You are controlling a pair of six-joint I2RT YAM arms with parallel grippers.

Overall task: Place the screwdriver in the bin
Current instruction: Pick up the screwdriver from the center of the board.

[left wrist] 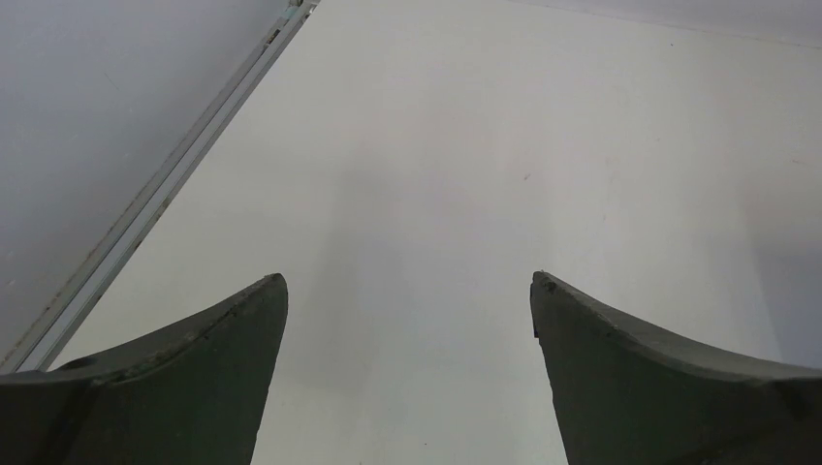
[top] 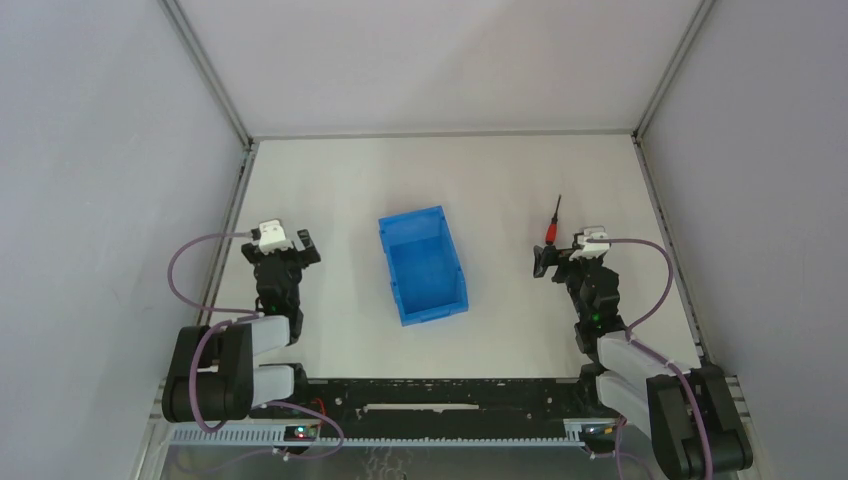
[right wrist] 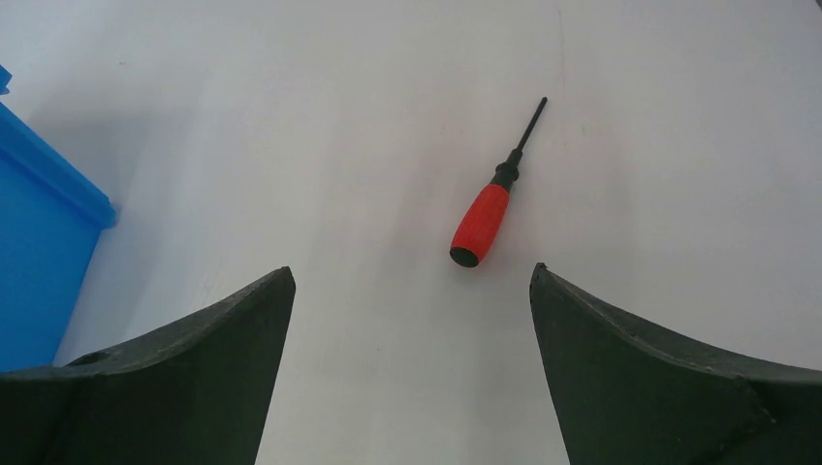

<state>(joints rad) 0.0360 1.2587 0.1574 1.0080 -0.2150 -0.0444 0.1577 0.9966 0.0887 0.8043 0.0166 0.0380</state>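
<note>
Left gripper [left wrist: 409,279] and right gripper [right wrist: 411,271] reach forward, jaws apart; slim red-handled black-shafted screwdriver [right wrist: 482,223] points toward one o'clock.

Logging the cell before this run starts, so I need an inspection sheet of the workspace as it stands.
Surface: white table, no spills seen.
Job's things: blue bin upright at centre, nothing seen inside; screwdriver lying flat right of the bin, apart from it, shaft pointing away from the arms.
Clutter: nothing seen.
Grippers: left gripper open, empty; right gripper open, empty, just short of the screwdriver's handle.
Cables: purple cables loop from each wrist back to its arm.
Surroundings: grey walls on three sides, metal frame rails.
</note>
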